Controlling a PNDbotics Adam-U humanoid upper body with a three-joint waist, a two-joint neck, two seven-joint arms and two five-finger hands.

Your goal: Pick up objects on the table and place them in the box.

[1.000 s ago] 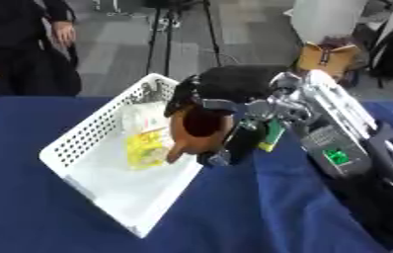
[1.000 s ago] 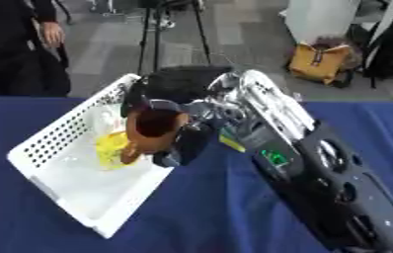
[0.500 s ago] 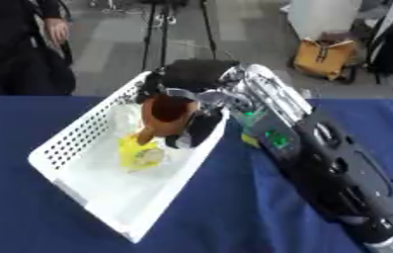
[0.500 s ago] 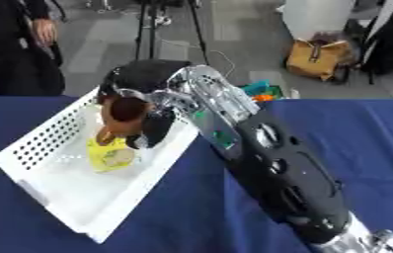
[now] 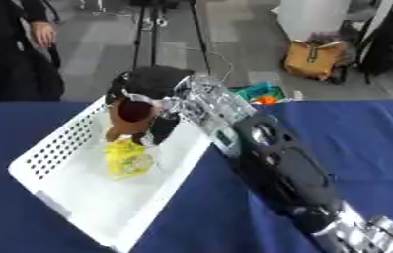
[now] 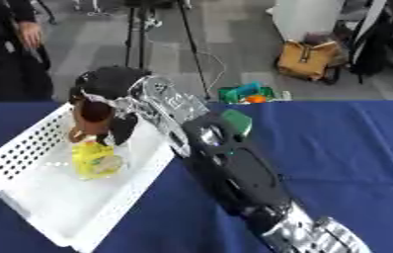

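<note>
My right hand [image 5: 152, 86] reaches from the lower right across the blue table to the far end of the white perforated box [image 5: 58, 148]. Its fingers are curled round a brown object [image 5: 129, 118] that hangs over the inside of the box. Just below it, on the box floor, lies a yellow packet [image 5: 127, 159]. The brown object's lower end is close to the packet; I cannot tell if they touch. My left hand shows in no view.
The box lies askew on the left half of the blue table [image 5: 347, 133]. Beyond the table's far edge are a green and orange item [image 6: 245, 93], a tan bag [image 5: 315, 58] and a tripod [image 5: 157, 29] on the floor. A person [image 5: 10, 54] sits at the far left.
My right hand has carried the brown object leftward and farther away, from the box's right rim to above its far end. The camera has also shifted.
</note>
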